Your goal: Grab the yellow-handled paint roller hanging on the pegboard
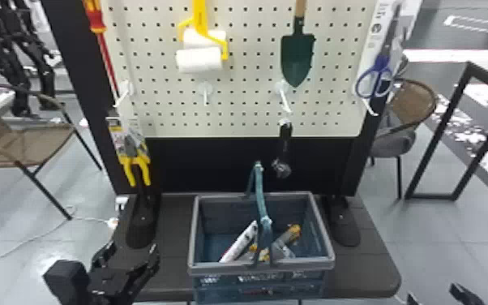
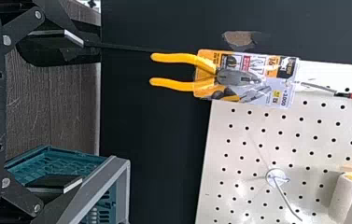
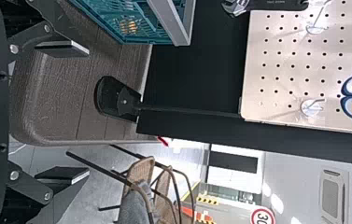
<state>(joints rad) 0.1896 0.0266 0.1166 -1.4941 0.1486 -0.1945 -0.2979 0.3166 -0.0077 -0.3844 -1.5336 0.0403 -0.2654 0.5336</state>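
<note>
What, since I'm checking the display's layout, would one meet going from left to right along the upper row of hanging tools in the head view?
Red-handled tool → yellow-handled paint roller → green-bladed trowel → blue-handled scissors.

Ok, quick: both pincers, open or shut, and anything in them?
Left pincer: open, fingers wide apart, holding nothing.
Right pincer: open, fingers wide apart, also empty.
</note>
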